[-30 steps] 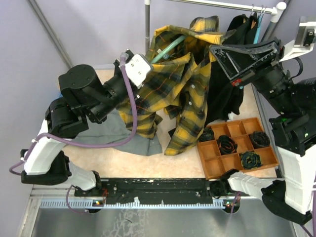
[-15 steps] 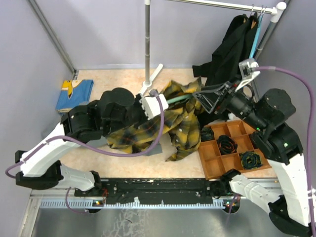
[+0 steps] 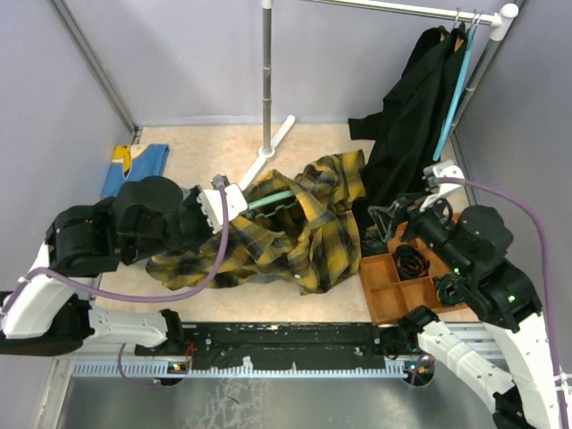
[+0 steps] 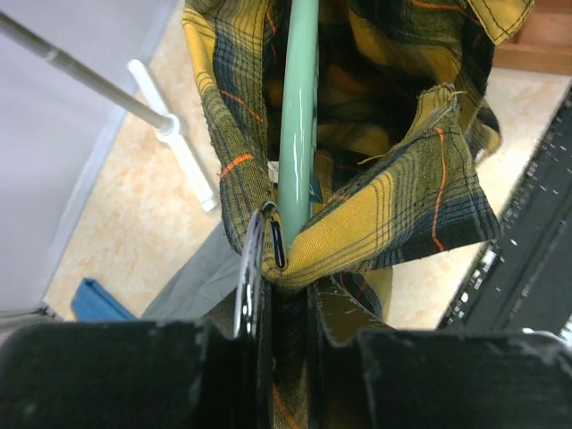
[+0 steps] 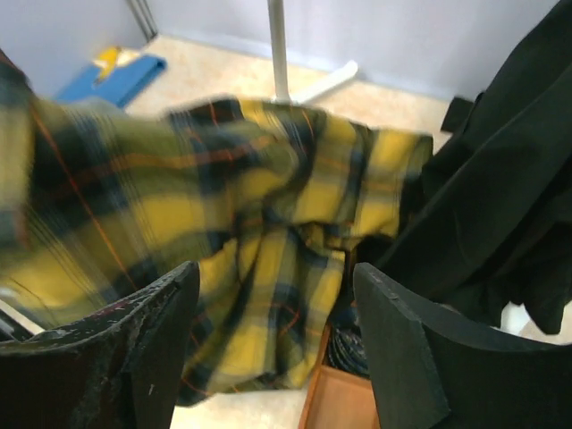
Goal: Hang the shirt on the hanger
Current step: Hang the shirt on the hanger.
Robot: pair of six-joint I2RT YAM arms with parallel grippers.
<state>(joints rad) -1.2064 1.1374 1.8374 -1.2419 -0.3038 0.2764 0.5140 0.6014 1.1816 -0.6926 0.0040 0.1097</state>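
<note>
The left gripper (image 4: 281,259) pinches one arm of the hanger (image 4: 298,116) along with a fold of the plaid shirt (image 4: 393,214), just in front of the rack pole (image 3: 266,89), and should, I judge, hold firm while the right gripper (image 5: 273,277), spread and empty to the pole's right, regrasps cloth, the bundle having dropped tableward since a second ago.

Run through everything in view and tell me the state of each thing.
Yellow plaid shirt: bunched around the hanger, held above the table.
Pale teal plastic hanger: partly covered by the shirt, gripped.
Left gripper: shut on the hanger.
Right gripper: open, empty.
Black garment: hanging from the rail.
Orange compartment tray: holding black coiled items.
</note>
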